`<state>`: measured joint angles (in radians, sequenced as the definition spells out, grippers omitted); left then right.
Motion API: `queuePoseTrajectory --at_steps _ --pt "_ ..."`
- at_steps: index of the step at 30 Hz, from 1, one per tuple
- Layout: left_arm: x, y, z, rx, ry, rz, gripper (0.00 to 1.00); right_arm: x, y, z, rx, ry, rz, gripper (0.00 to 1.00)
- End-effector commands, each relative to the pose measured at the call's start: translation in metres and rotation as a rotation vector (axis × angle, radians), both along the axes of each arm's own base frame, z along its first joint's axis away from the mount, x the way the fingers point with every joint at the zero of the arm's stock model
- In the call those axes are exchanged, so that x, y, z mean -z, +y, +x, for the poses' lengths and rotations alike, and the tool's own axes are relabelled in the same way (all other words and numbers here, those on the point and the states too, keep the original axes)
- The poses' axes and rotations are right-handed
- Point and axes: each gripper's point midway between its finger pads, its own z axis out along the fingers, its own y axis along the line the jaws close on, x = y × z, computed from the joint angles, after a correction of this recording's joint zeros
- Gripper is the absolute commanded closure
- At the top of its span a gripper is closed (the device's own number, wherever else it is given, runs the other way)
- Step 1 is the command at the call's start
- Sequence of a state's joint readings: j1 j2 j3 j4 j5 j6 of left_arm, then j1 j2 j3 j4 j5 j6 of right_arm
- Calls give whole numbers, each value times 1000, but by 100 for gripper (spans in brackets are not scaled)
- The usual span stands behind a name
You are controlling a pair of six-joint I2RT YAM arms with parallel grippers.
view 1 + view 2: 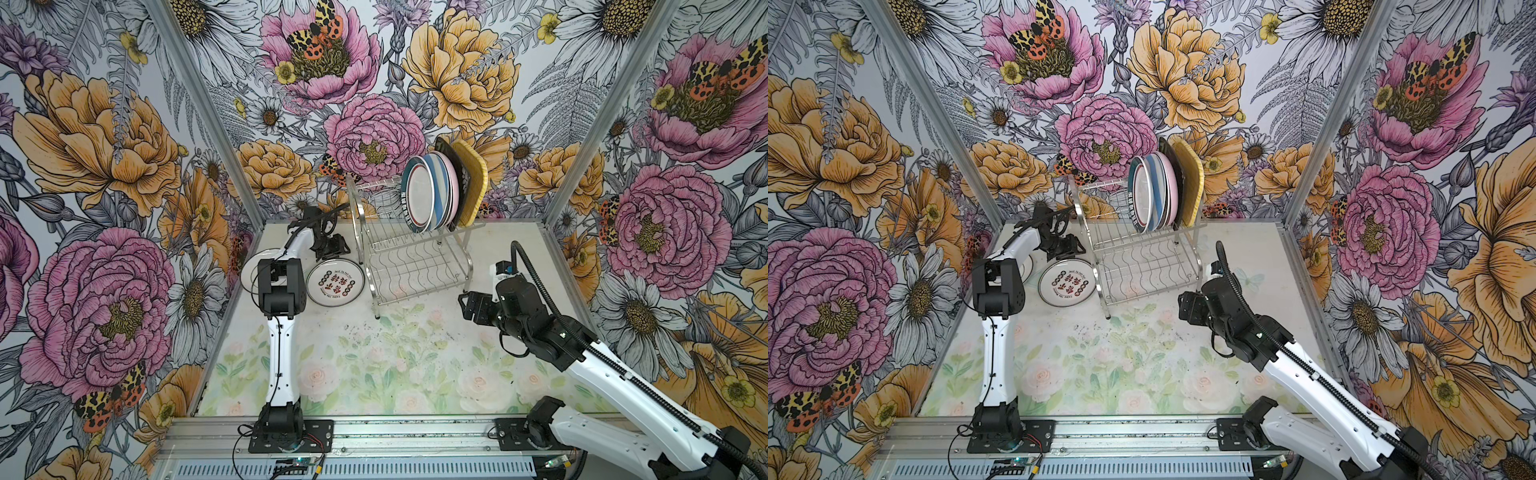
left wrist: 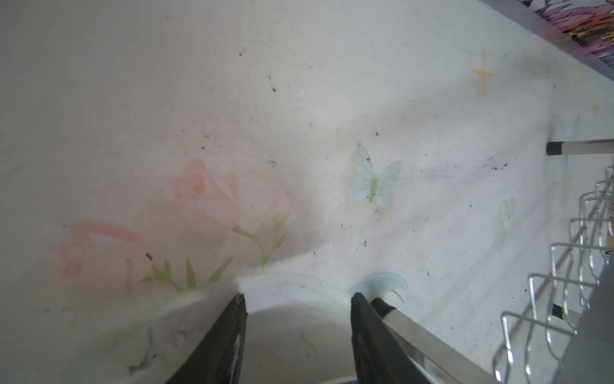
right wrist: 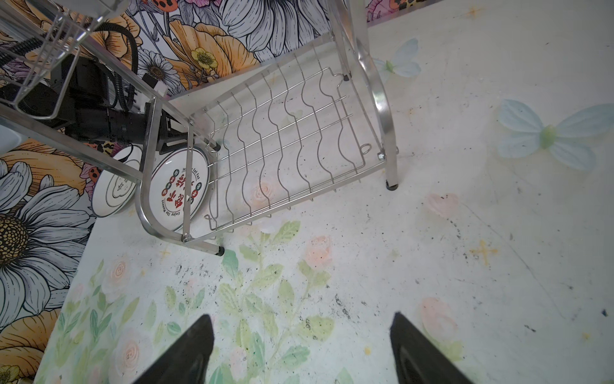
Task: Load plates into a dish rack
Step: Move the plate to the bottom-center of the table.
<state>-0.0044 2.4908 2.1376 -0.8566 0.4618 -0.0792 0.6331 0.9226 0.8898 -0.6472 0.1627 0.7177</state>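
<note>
Here, nearest the viewer, the right gripper hovers over the floral table. Its jaws are spread wide with nothing between them, and it is well apart from every plate.

Farther in, two round white plates lie flat on the table to the left of the dish rack. The printed plate, with red and black characters, sits just beside the rack. The second white plate is farther left and partly hidden by the left arm.

The left gripper is low at the printed plate's far rim. Its jaws are apart, with the pale plate showing between them. It has no hold yet. One finger is just beside a rack leg.

The step in hand looks like a rim pick. To do it well, seat the rim deep between the fingers and keep off the rack leg. Close firmly before lifting, since a glazed plate may slip. Then tip the plate on edge for slotting.

Farthest back, a row of plates stands on edge at the right end of the upper tier. The teal-rimmed plate is leftmost, and free slots lie to its left.
</note>
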Motion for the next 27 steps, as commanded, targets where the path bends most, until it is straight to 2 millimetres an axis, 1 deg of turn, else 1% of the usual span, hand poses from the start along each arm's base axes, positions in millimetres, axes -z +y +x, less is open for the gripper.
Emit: queuePoseTrajectory --at_steps 1,5,10,12,17,22,27 --pt "6 -2 -27 15 75 -4 48 -8 -4 0 12 -32 25 16" --pt "7 -5 -54 42 114 -12 49 -8 -4 -2 11 -35 30 16" --pt "7 -11 -93 81 164 5 49 -10 -4 -5 2 -38 41 16" --pt "7 -13 -105 89 181 14 49 -11 -3 -6 -3 -41 46 16" --pt "14 -20 -144 119 243 26 48 -14 -2 -8 -18 -47 54 16" --pt "19 -18 -181 126 299 63 49 -14 -1 -12 -30 -49 63 16" --pt "14 -17 -211 124 324 82 49 -13 -1 -14 -40 -50 65 16"
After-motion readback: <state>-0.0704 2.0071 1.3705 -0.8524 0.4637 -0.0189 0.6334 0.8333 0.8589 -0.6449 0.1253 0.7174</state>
